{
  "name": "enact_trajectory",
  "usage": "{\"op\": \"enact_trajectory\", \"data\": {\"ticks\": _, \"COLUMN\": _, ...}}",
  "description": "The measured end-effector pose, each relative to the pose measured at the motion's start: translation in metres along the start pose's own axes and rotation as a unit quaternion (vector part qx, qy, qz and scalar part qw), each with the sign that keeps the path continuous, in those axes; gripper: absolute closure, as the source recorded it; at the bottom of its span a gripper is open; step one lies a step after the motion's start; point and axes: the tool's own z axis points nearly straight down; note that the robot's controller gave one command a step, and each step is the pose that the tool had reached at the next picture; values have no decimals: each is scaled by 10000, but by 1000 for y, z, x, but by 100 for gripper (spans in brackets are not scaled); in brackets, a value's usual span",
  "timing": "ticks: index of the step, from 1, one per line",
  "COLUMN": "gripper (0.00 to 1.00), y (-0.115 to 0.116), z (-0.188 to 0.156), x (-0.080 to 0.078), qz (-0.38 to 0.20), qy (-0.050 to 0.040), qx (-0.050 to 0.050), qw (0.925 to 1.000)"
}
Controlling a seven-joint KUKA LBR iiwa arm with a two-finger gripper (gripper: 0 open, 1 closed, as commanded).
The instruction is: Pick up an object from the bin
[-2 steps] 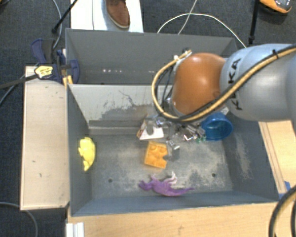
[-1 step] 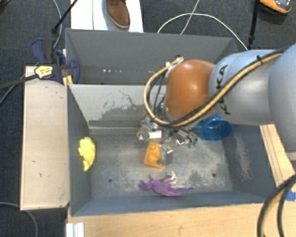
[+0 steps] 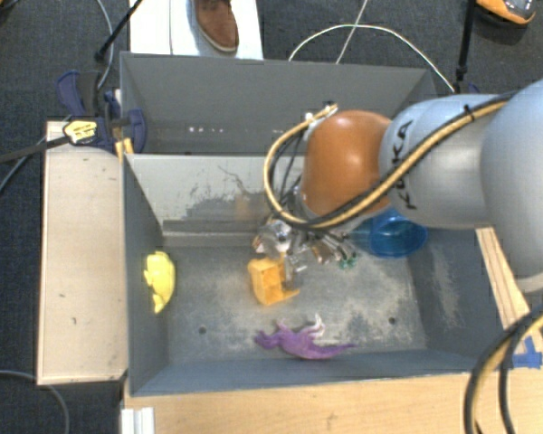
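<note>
orange block [image 3: 270, 283] sits mid-floor of the bin [image 3: 253, 98], with the gripper [image 3: 288, 253] right at its top edge; whether it's open or closed i can't tell. purple toy [image 3: 303, 342] lies near the front wall, yellow toy [image 3: 159, 280] far left, blue cup [image 3: 400, 239] right, partly under the arm.

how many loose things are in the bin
4: yellow toy at the left wall, orange block mid-bin, purple toy by the near wall, blue round thing on the right, partly under the arm, which may hide more.
</note>
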Motion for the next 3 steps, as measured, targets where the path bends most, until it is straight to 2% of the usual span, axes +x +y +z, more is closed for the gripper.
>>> {"op": "enact_trajectory", "data": {"ticks": 1, "gripper": 100, "y": 0, "z": 0, "x": 0, "qz": 9, "qy": 0, "qx": -1, "qw": 10000}}
{"op": "enact_trajectory", "data": {"ticks": 2, "gripper": 100, "y": 0, "z": -40, "x": 1, "qz": -62, "qy": 41, "qx": 22, "qw": 10000}}
{"op": "enact_trajectory", "data": {"ticks": 3, "gripper": 100, "y": 12, "z": -80, "x": -6, "qz": 14, "qy": -21, "qx": 7, "qw": 10000}}
